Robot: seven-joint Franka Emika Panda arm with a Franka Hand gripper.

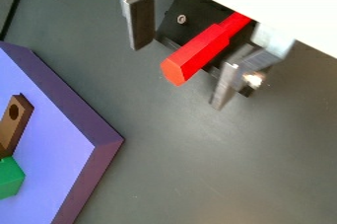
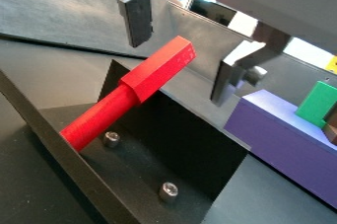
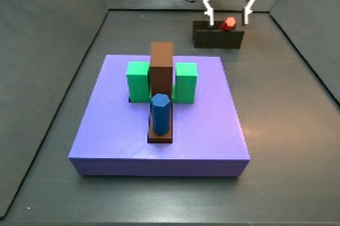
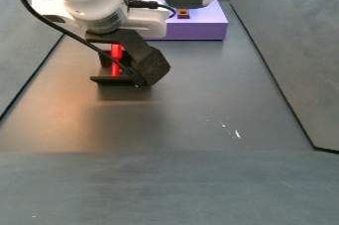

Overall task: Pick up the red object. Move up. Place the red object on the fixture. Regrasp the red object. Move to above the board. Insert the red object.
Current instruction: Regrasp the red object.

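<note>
- The red object [image 2: 136, 94] lies tilted on the fixture [image 2: 158, 154]: it looks light, stiff and smooth, best gripped across its flat sides.
- The pincer [image 1: 182, 58] is spread, fingers [image 1: 140, 21] straddling it, apparently untouched.
- The board [image 3: 162, 120] sits well apart, mid-floor.

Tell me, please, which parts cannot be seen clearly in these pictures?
- Lavender-purple square board: side view, mostly hidden behind the robot arm.
- Dark fixture: its recess is hidden by the gripper.
- Slender red peg: side view, too small to judge contact with the fingers.
</note>
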